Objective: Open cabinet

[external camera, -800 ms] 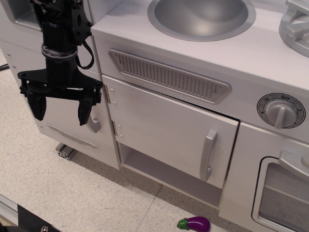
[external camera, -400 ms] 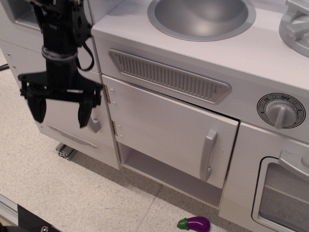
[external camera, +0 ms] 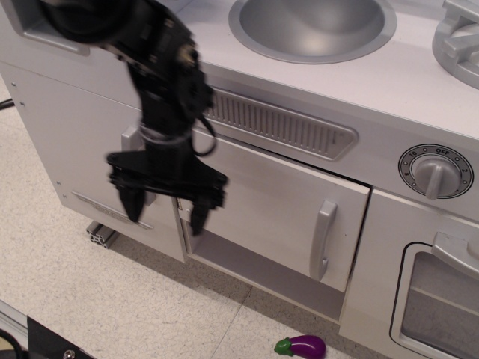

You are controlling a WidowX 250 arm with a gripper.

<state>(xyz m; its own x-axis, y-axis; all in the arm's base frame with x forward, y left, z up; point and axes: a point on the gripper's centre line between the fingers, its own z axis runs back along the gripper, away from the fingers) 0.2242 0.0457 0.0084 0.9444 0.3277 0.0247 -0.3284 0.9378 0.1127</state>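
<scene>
Your gripper (external camera: 166, 203) hangs blurred, fingers apart, before the cabinet (external camera: 269, 202) door's hinge side; the handle (external camera: 322, 239) is at 3 o'clock, the eggplant (external camera: 301, 346) on the speckled floor (external camera: 112, 299).

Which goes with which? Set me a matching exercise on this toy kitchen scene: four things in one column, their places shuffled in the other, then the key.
Things
1. gripper
2. cabinet door handle
3. toy eggplant
4. dial

Places
A. on the floor below the open shelf
B. on the front panel at upper right, above the oven window
C. in front of the hinge side of the cabinet door, fingers pointing down
D. upright near the right edge of the cabinet door

Pairs: 1-C, 2-D, 3-A, 4-B
</scene>
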